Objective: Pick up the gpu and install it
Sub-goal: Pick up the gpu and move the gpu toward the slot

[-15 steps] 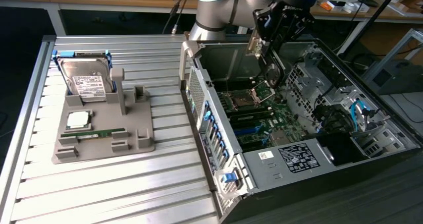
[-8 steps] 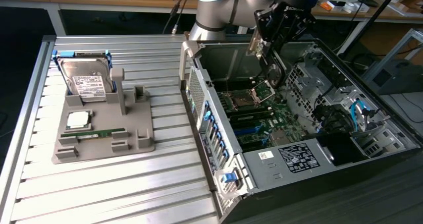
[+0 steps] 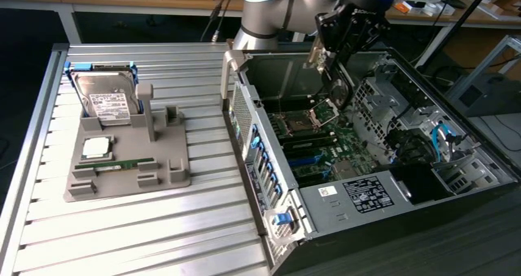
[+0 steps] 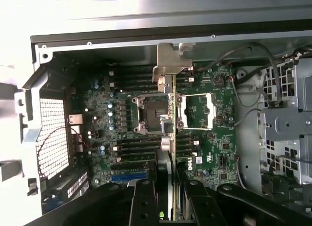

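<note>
Over the open computer case (image 3: 262, 166), your gripper (image 3: 336, 68) is pinching the gpu (image 3: 340, 97) between its fingers, with the card hanging inside the case near the motherboard (image 3: 319, 148). The wrist view is giving you what the exterior view is not: the gripper (image 4: 170, 194) is clamping the gpu (image 4: 173, 118) edge-on, so it is reading as a thin blade running across the CPU socket (image 4: 152, 111), with its pale metal bracket (image 4: 171, 60) at the far end by the case wall. Whether the card is touching the board, you cannot tell. The exterior view is showing you the slatted table (image 3: 163, 227) on its left, where a grey fixture (image 3: 167, 178) is carrying a hard drive (image 3: 110, 102) propped upright, a CPU (image 3: 96, 146) and a green memory stick (image 3: 122, 164). The hard drive's white label and the label (image 3: 368, 193) on the case's power supply are carrying print too small to read.
</note>
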Robot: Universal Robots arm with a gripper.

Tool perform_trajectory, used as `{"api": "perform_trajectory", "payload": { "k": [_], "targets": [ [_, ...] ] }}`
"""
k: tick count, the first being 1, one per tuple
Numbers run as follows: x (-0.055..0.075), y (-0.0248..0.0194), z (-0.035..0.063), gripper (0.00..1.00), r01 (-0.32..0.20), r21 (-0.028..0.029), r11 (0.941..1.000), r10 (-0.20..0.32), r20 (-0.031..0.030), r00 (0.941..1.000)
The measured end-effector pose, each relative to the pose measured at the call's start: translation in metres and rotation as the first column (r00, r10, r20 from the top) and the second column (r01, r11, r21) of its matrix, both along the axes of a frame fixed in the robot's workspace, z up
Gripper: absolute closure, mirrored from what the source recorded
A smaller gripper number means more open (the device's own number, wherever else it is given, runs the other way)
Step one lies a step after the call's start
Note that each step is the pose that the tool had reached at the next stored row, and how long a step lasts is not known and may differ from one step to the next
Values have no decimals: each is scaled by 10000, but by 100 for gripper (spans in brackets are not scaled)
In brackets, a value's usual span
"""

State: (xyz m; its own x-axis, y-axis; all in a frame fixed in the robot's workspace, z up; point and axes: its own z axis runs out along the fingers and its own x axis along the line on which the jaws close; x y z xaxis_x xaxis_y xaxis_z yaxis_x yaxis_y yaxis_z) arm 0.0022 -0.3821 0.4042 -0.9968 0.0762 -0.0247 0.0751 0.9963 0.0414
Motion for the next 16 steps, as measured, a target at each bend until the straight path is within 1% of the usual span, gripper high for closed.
{"api": "perform_trajectory", "payload": {
  "k": [13, 16],
  "targets": [
    [67, -1, -24, 73, 0, 0, 10000, 0, 0, 10000],
    [102, -2, -36, 73, 0, 0, 10000, 0, 0, 10000]
  ]
}}
